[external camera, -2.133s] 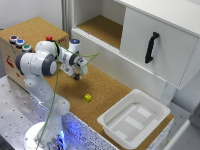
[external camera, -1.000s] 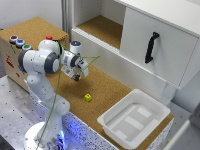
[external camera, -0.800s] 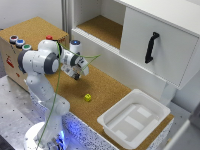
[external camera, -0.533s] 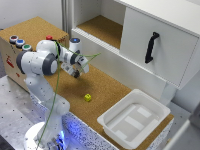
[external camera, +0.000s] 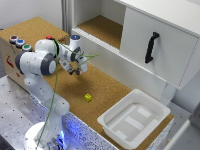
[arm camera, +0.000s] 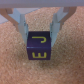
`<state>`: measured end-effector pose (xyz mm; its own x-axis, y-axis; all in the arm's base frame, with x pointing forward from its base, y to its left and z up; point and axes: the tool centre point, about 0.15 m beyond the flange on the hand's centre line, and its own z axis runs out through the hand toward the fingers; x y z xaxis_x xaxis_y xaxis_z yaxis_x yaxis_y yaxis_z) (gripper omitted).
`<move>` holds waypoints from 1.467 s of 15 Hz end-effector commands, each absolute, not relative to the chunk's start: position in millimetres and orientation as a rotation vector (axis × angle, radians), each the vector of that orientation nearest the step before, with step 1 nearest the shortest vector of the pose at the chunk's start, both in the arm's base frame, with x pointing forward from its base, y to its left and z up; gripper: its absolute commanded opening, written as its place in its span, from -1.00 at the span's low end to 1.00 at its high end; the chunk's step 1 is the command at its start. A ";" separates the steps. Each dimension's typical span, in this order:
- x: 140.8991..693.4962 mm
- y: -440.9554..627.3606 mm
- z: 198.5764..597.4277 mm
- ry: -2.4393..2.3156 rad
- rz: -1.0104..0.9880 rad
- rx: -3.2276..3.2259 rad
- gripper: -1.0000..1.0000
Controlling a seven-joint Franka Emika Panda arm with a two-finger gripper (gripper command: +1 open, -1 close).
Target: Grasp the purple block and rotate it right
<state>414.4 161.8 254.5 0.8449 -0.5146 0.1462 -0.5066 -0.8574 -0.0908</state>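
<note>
In the wrist view the purple block (arm camera: 39,47), a dark cube with yellow letters on its face, sits between my two pale fingers (arm camera: 22,31). Both fingers press against its sides, so my gripper (arm camera: 39,41) is shut on it well above the cork surface. The block does not touch the cork. In the exterior view my gripper (external camera: 78,66) hangs over the cork board at the exterior view's left, in front of the cabinet. The block is visible there between the fingertips.
A small yellow cube (external camera: 88,97) lies on the cork (external camera: 107,90) nearer the front. A white tray (external camera: 109,120) stands at the exterior view's right. Behind are an open cabinet shelf (external camera: 102,27) and a white door with a black handle (external camera: 151,47). A box with coloured caps (external camera: 20,44) stands left.
The hand has shifted only slightly over the same spot of cork, coming up a little. Nothing else has moved.
</note>
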 end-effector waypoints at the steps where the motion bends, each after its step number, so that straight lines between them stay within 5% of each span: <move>1: 467.4 180.5 245.4 1.266 0.053 -2.906 -1.00; 6: 463.3 169.5 247.6 1.679 0.081 -2.723 -1.00; 11: 455.1 169.6 246.7 2.084 -0.094 -2.468 -1.00; 22: 455.4 151.8 230.2 2.283 -0.155 -2.290 -1.00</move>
<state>438.9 150.2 242.6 0.0653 -0.9956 0.0668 -0.9966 -0.0684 -0.0450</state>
